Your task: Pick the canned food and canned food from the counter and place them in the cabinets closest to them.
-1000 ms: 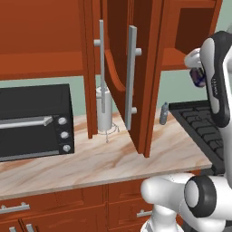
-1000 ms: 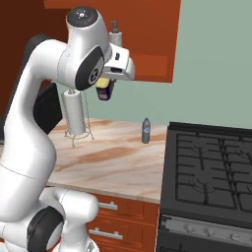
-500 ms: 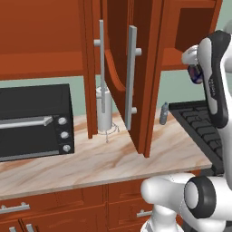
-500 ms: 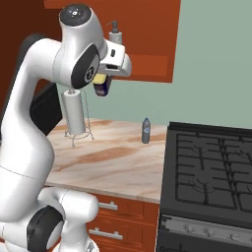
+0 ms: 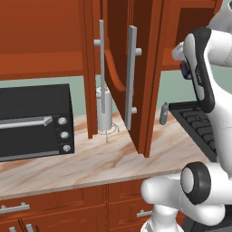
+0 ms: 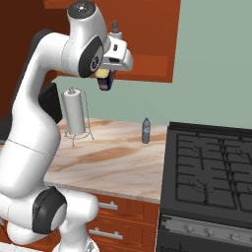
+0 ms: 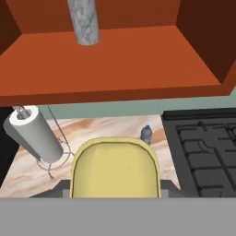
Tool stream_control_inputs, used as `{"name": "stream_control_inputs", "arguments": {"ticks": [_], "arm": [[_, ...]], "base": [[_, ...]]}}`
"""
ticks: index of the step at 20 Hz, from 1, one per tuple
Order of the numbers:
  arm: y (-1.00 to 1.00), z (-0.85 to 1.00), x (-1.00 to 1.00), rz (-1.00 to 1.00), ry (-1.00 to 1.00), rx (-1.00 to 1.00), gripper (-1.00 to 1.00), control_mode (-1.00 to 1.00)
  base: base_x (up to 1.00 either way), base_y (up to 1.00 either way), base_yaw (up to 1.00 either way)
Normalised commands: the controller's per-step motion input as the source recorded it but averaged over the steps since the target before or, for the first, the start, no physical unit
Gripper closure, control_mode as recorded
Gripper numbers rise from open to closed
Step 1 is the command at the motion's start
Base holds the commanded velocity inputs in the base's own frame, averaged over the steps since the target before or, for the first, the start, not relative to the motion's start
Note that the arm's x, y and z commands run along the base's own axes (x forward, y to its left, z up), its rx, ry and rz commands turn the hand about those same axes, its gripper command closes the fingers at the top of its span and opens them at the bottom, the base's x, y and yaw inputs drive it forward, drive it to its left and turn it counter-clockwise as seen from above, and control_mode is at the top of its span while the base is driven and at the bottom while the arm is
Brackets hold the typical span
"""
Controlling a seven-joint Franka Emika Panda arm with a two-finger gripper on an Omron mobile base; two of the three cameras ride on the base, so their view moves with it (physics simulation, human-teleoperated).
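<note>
Below open cabinet point(image 7: 115, 60), paper-towel roll point(image 7: 33, 133), bottle point(image 7: 146, 134)

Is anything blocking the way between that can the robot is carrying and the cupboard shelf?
Nothing visible does. The gripper holds the can just below the open cabinet shelf. A grey cylinder stands at the shelf's back left, off the direct path.

arm point(image 6: 34, 133): glossy white rounded links | joints: dark grey discs | base point(image 5: 181, 199): white, bulbous

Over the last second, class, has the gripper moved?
Yes. In the right base view the gripper, shut on the canned food, has risen farther above the paper towel roll on the counter, toward the cabinet.
</note>
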Motion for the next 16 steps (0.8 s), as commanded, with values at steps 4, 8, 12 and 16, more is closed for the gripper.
{"name": "stream_control_inputs", "arguments": {"ticks": [4, 8, 12, 16], "arm": [[0.0, 0.3, 0.32, 0.0, 0.05, 0.03, 1.0, -1.0], [0.0, 0.28, 0.28, 0.0, 0.02, 0.02, 1.0, -1.0], [0.0, 0.06, 0.08, 0.0, 0.0, 0.0, 1.0, -1.0], [0.0, -0.04, 0.0, 0.0, 0.0, -0.02, 1.0, -1.0]], "base": [[0.0, 0.0, 0.0], [0.0, 0.0, 0.0], [0.0, 0.0, 0.0], [0.0, 0.0, 0.0]]}}
